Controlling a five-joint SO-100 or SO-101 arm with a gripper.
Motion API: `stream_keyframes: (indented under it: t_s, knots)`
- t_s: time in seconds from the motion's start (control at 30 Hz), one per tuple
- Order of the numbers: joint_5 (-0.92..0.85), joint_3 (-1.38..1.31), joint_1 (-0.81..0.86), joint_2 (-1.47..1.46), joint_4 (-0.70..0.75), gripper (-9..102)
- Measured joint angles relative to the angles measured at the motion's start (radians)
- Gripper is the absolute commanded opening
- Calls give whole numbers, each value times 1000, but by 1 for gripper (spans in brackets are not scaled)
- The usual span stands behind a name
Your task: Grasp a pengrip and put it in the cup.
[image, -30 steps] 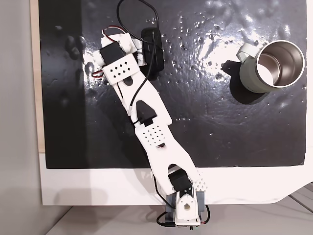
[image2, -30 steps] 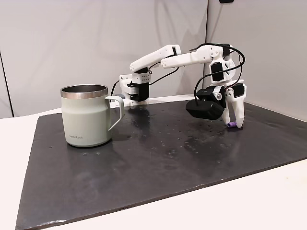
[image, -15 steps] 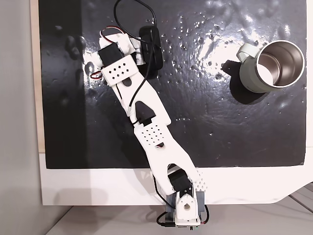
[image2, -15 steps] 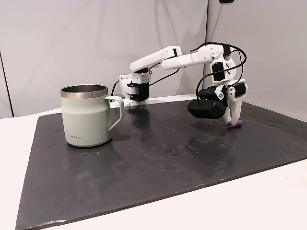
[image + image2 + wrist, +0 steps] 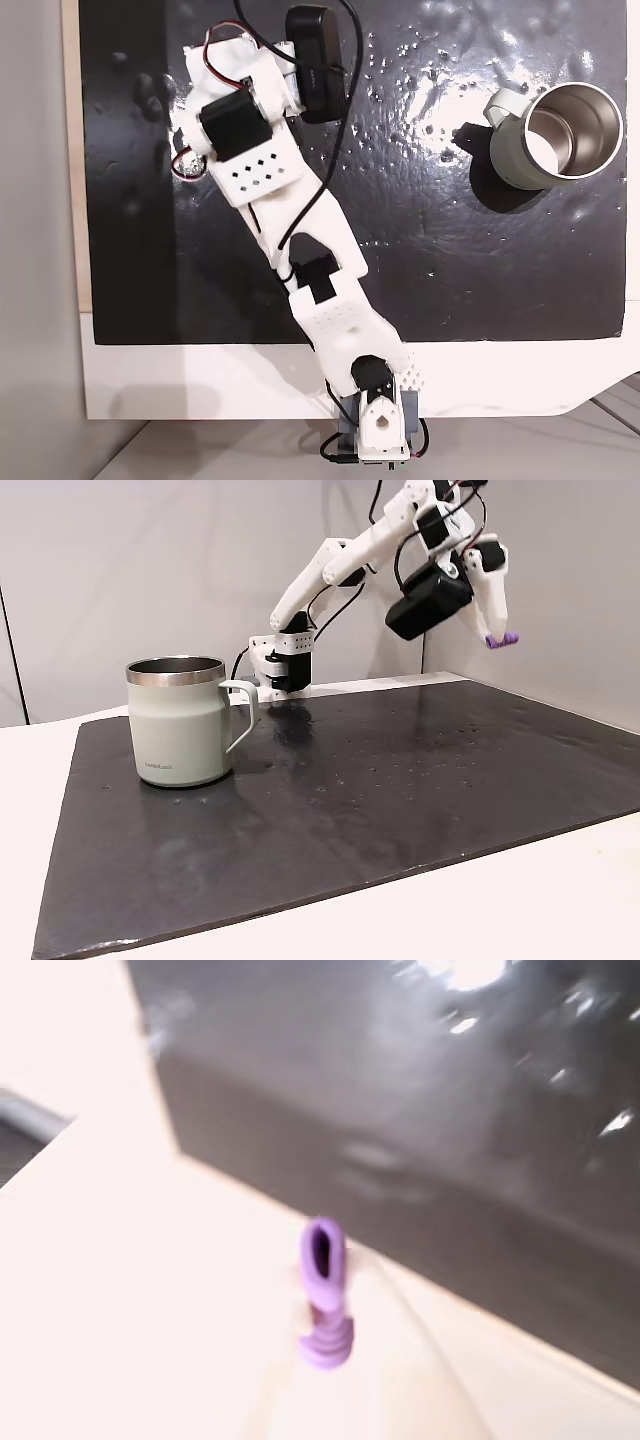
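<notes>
Cup (image 5: 180,721): stands at the left of the side fixed view, on the dark slate worktop (image 5: 400,800); pale green matte shell, shiny steel inside, side handle.
End effector (image 5: 495,632): raised high at the right, well apart from the cup, clenched on the pengrip.
Pengrip (image 5: 503,639): small soft purple ribbed tube, pinched at the fingertips, long axis roughly level.

You've lifted the gripper (image 5: 497,632) well clear of the dark mat (image 5: 400,790) — a second ago its fingertips stood on the surface. The purple pengrip (image 5: 502,639) has come up with it, pinched at the fingertips — no longer lying on the mat.
</notes>
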Motion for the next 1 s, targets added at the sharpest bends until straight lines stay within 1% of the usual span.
stream_keyframes:
  t_s: [0.23,0.37,0.57,0.77,1.0]
  knots:
    - [-28,132,54,179,60,0]
    - [-34,302,130,334,77,0]
    - [-104,589,278,624,78,0]
    - [-225,778,499,819,78,0]
    - [-414,790,830,836,78,0]
